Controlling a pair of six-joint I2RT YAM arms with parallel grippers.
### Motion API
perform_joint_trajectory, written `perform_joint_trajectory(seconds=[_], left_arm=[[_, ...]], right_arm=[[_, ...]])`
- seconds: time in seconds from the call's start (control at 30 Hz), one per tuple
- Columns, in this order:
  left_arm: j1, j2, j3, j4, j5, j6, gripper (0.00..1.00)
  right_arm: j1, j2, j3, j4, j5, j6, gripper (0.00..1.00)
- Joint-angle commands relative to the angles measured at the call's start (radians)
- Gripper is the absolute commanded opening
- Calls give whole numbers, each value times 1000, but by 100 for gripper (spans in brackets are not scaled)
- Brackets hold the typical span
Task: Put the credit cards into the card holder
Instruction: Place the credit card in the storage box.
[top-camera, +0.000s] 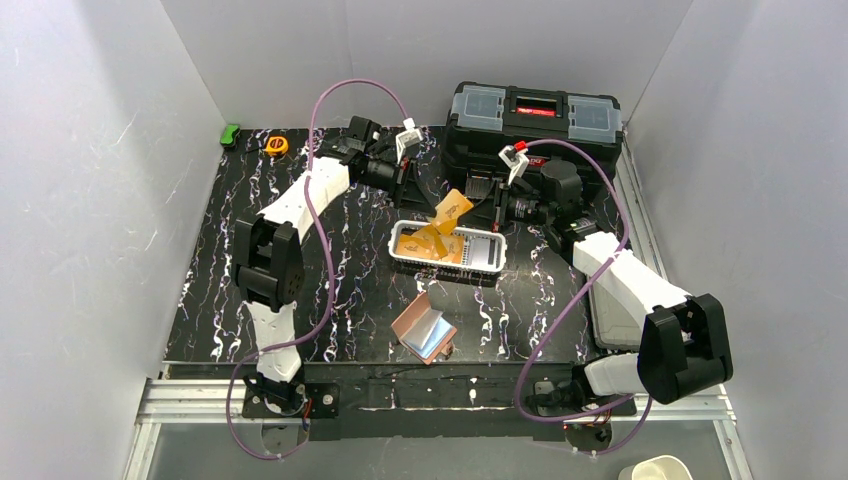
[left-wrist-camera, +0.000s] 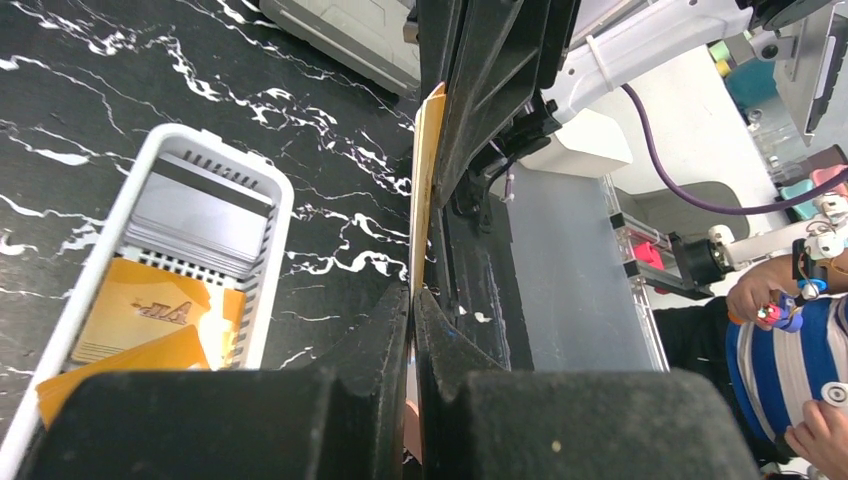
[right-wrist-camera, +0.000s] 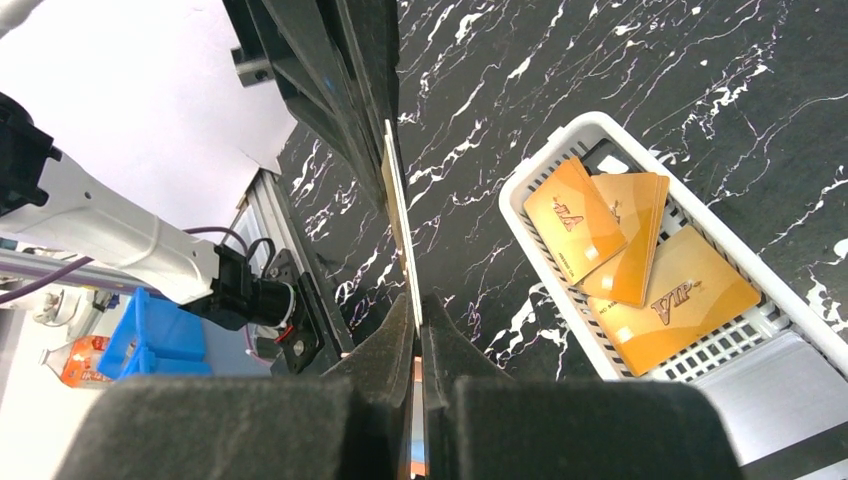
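1. The card holder (top-camera: 425, 330) is lying open on the black marbled table (top-camera: 330, 290), close to the near edge and between the two arm bases. Nothing is touching it. Whether any slot is already occupied cannot be told.
2. Just beyond it, several orange credit cards (top-camera: 415, 243) are lying flat and overlapping inside the white slotted basket (top-camera: 440, 267).
3. Above the far side of the basket, one orange card (top-camera: 452, 208) is being held tilted in the air, clear of the basket and well apart from the card holder.
4. One end of this card is being pinched by the left gripper (left-wrist-camera: 412, 298). Its jaws are standing narrow, and the card is showing edge-on between them.
5. The opposite end is being pinched in the same narrow way by the right gripper (right-wrist-camera: 418, 305), so the card is being shared by both tools.
6. The step in hand is judged to be a transfer or re-gripping of one card between the arms, ahead of insertion.
7. The next move is judged to call for the following:
   - One gripper is to be opened while the other grip is maintained.
   - The card is to be carried toward the near edge and lined up with a slot.
   - The card is to be slid in gently, because the unrestrained holder may shift.
8. At the far edge, a black toolbox (top-camera: 535, 115) is standing behind the arms and is not being used.
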Motion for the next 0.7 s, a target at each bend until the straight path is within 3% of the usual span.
perform_joint_trajectory(seconds=[0.0,0.27,0.43,0.67], left_arm=[[45,-10,83,-11,28,21,0],[45,-4,104,-14,36,15,0],[45,-27,38,33,39,-57,0],[44,-126,-150,400,37,-343,0]], right_arm=[[-18,0,17,-82,-15,-50,3],[-20,19,20,-79,-30,-45,3],[-21,11,-36,60,-8,48,30],[-72,-31,-109,159,17,112,43]])
